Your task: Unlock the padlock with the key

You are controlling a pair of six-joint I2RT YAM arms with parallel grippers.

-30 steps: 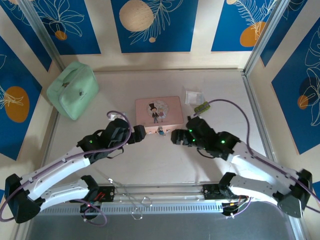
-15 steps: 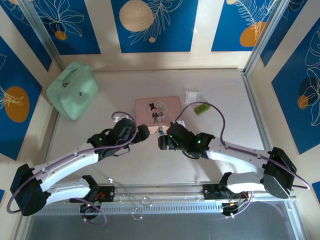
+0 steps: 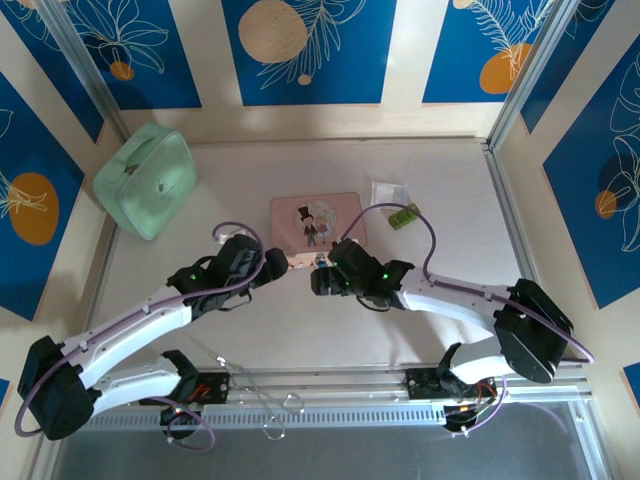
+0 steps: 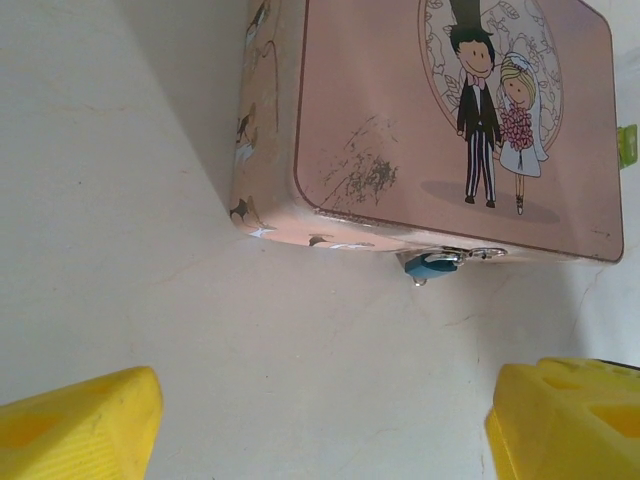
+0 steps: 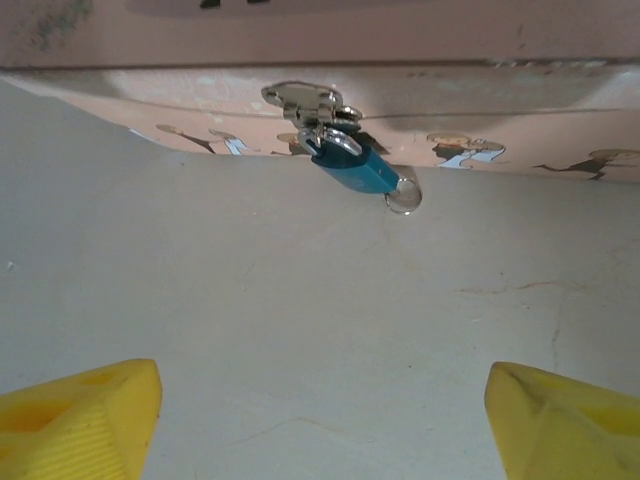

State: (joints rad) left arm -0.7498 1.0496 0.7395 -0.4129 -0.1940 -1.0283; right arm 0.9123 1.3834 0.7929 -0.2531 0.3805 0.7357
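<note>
Padlock (image 5: 350,165): tiny, blue body, thin silvery shackle. It hangs tilted from the metal clasp (image 5: 305,100) on the near wall of the pink tin box (image 4: 370,90). The lid shows a cartoon bride and groom. Left hand (image 4: 320,420) and right hand (image 5: 320,415) are both released and empty over the counter (image 5: 250,300).

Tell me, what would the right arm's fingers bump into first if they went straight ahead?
Probably the blue padlock, hanging on the clasp of the pink box. It sits nearly dead ahead across the table, though depth is hard to judge.
</note>
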